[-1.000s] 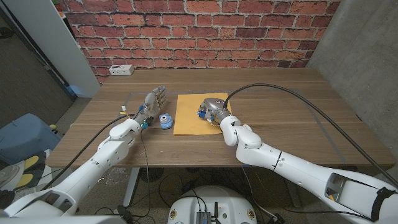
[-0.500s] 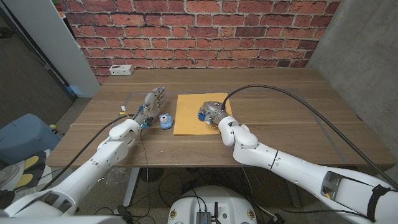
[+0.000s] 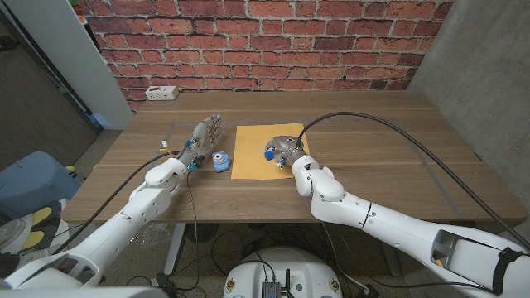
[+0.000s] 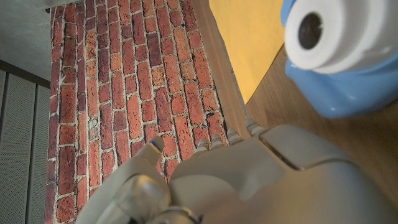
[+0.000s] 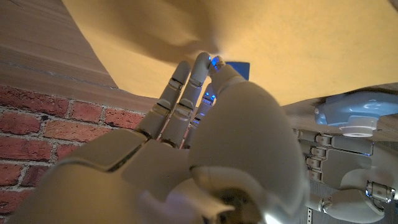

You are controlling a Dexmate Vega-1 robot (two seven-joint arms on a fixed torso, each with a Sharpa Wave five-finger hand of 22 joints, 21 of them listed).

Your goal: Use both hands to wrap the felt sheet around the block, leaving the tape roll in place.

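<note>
Matt yellow felt sheet [image 3: 252,154] (soft cloth), glossy blue-and-white plastic tape roll [image 3: 219,161], smooth wood-grain table [image 3: 389,141], rough brick wall [image 3: 273,41]

The room was a robot test lab: a bare brick wall [image 3: 265,33] behind a wooden table [image 3: 373,132], loose cables [image 3: 397,136], concrete at the right.

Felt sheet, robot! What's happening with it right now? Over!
Right hand on felt sheet, fingers opening at the blue block. Left hand open beside tape roll, not touching it. Nothing in the way.
</note>
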